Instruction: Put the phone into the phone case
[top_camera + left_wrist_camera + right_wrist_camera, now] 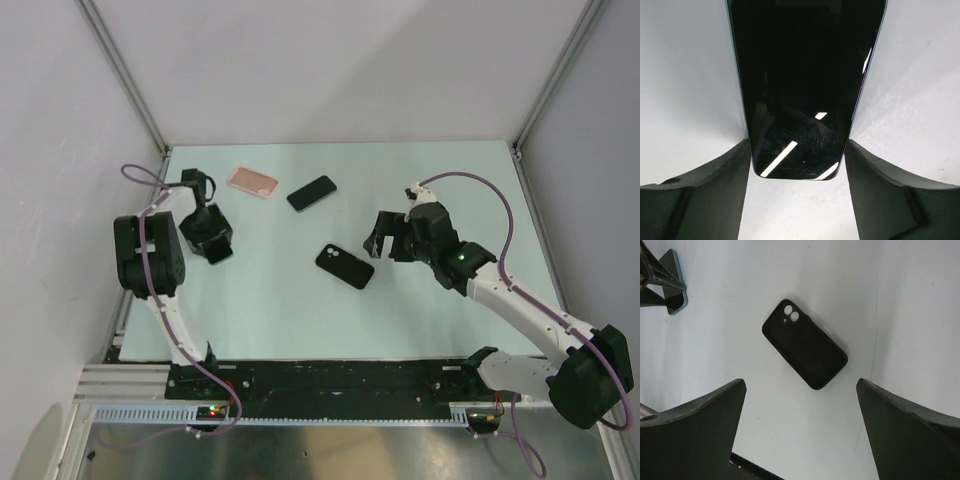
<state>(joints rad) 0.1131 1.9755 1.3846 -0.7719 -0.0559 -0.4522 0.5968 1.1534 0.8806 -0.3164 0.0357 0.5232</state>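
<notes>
The salmon-pink phone case (252, 181) lies flat at the back left of the table. My left gripper (214, 246) stands in front of it and to its left, shut on a phone (800, 85) with a glossy black screen and a bluish edge. The fingers (715, 190) press the phone's two long sides near its lower end. The held phone also shows at the top left of the right wrist view (674, 287). My right gripper (383, 246) is open and empty, hovering right of the table's middle.
A black slab (311, 193) lies right of the pink case. A black case-like slab with two camera holes (345, 266) lies mid-table, just left of my right gripper; it also shows in the right wrist view (804, 344). Grey walls enclose the table.
</notes>
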